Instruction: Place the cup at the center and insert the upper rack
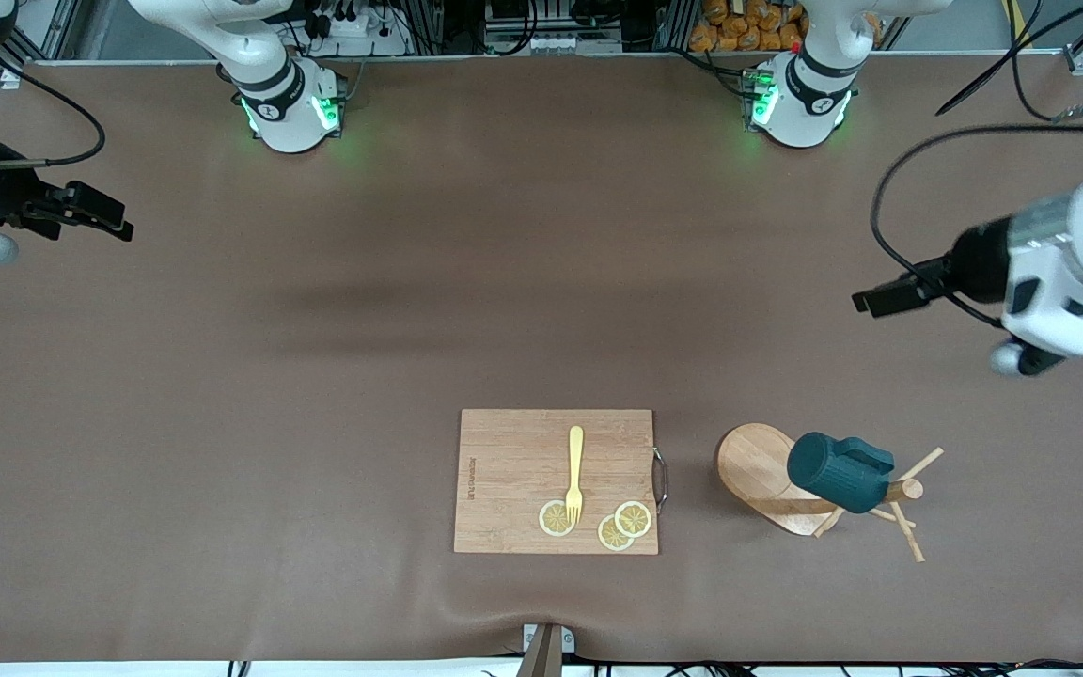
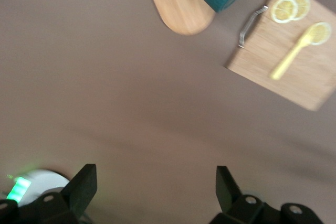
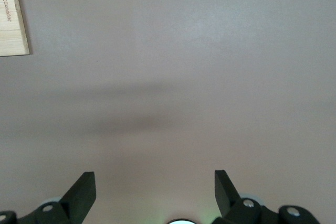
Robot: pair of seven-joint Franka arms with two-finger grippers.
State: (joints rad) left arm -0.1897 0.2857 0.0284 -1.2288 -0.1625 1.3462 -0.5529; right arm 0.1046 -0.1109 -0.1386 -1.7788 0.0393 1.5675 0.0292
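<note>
On my worktop (image 1: 222,423), the cup (image 1: 838,472) hangs on the mug tree (image 1: 767,480), beside the cutting board (image 1: 513,461) carrying fork (image 1: 575,475) and lemon slices (image 1: 623,525).

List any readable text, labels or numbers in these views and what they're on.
Cutting board: one line of small burned-in lettering along the edge toward the right arm's end of the table, too small and blurred to read in the front view or the right wrist view.
No other text, numbers or signs visible.
</note>
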